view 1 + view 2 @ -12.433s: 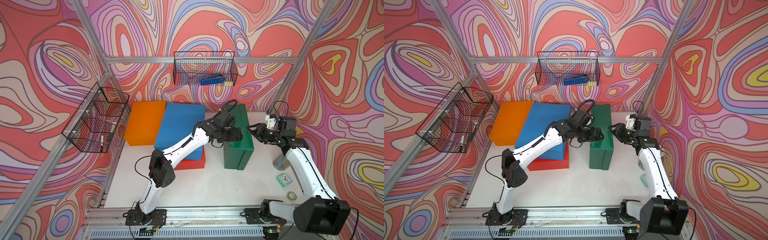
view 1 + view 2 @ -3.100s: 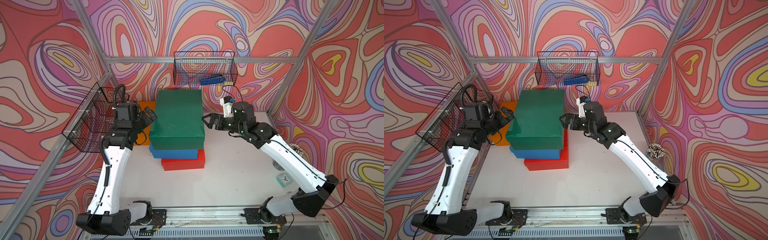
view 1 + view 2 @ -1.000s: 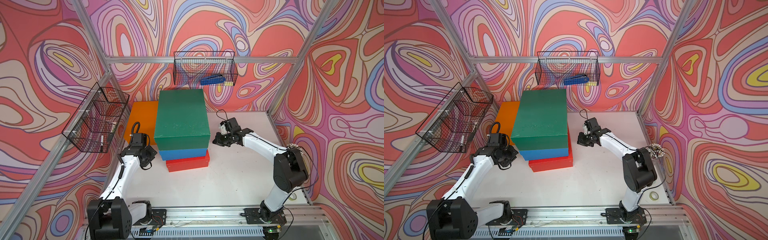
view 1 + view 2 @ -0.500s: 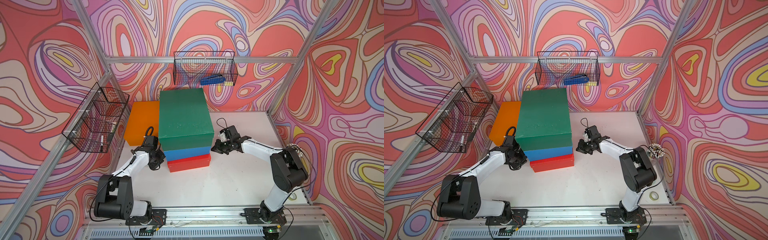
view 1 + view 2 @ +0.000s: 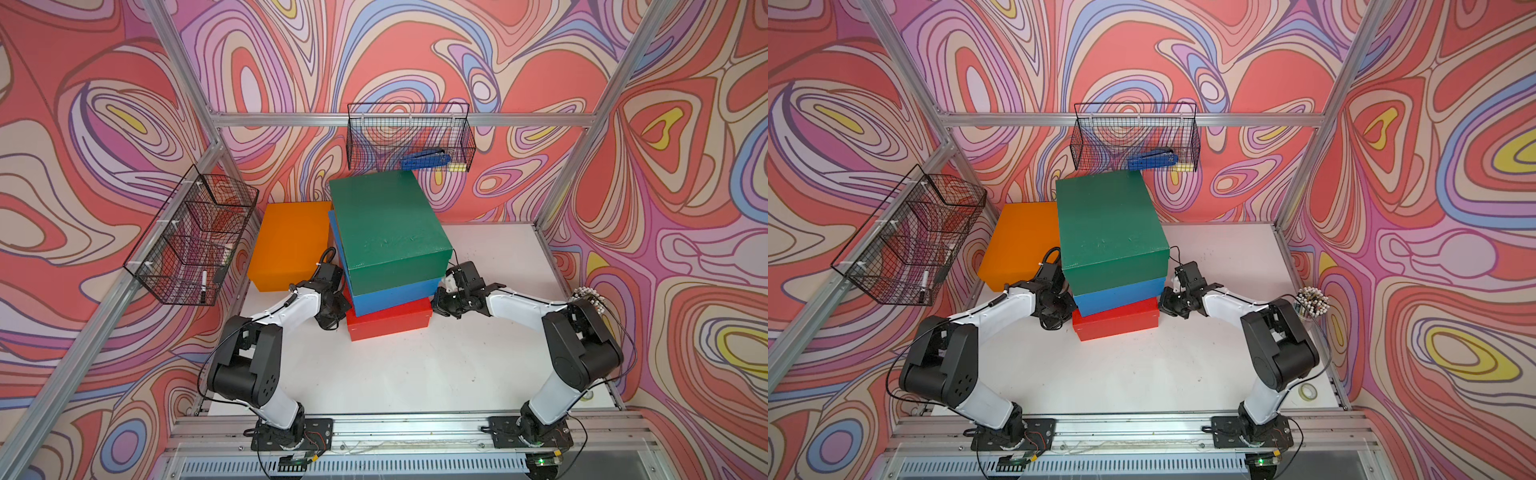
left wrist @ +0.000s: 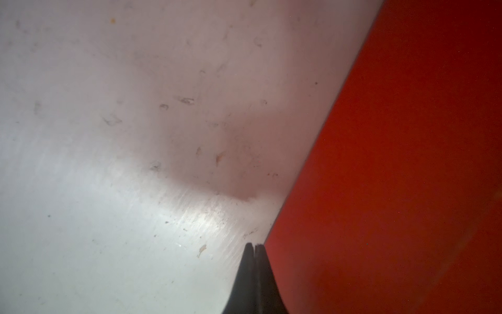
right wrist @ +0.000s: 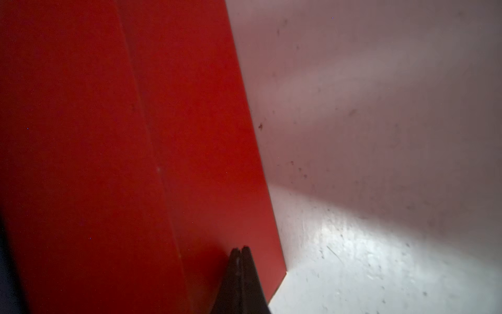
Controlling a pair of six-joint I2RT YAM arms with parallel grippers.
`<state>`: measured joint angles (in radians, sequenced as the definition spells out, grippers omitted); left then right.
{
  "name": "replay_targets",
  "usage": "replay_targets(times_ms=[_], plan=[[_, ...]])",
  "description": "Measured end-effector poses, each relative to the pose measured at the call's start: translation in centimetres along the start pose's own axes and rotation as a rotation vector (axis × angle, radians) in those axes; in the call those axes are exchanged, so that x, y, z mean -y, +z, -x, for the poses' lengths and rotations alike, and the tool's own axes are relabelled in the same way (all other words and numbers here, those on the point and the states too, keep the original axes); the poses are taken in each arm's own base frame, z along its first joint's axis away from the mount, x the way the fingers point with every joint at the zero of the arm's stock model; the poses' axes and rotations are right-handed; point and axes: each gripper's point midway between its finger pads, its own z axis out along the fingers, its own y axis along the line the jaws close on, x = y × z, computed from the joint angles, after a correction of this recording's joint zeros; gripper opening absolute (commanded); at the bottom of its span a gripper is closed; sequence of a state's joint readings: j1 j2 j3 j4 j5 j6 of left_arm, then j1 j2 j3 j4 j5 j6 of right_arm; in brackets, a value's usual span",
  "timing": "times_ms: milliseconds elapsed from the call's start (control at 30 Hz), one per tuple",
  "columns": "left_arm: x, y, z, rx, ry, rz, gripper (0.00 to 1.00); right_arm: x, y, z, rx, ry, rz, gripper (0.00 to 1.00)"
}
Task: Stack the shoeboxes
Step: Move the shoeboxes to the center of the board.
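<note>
left end effector: jaws together, empty, at red shoebox side
right end effector: same, opposite side
stack between: green shoebox on blue shoebox on red
orange shoebox: beyond left end effector

The green shoebox, earlier upright between the left gripper and right gripper, now lies atop the blue shoebox and red shoebox. Both grippers, previously raised, now flank the red shoebox, tips against its sides.

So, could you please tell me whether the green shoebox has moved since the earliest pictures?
Yes: the green shoebox has moved leftward, toward the unmoved orange shoebox, and now lies atop the blue shoebox.
</note>
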<state>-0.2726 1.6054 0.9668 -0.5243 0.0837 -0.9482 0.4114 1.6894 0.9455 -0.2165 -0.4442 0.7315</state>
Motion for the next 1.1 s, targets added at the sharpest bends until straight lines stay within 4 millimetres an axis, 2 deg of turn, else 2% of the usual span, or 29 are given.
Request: replay_targets(times_ms=[367,600,900,1100], plan=[[2.9,0.7,-0.4,0.003,0.052,-0.003,0.0,2.0,-2.2,-1.2,0.054,0.034,-0.058,0.02],[5.5,1.2,-0.3,0.024,0.08,-0.007,0.0,3.2,-3.3,-1.7,0.079,0.058,-0.102,0.02],[8.4,1.9,-1.2,0.023,0.125,-0.024,0.0,5.0,-5.3,-2.3,0.107,0.068,-0.171,0.02],[9.5,2.2,-2.0,0.012,0.136,-0.036,0.0,5.6,-6.6,-3.2,0.103,0.076,-0.195,0.02]])
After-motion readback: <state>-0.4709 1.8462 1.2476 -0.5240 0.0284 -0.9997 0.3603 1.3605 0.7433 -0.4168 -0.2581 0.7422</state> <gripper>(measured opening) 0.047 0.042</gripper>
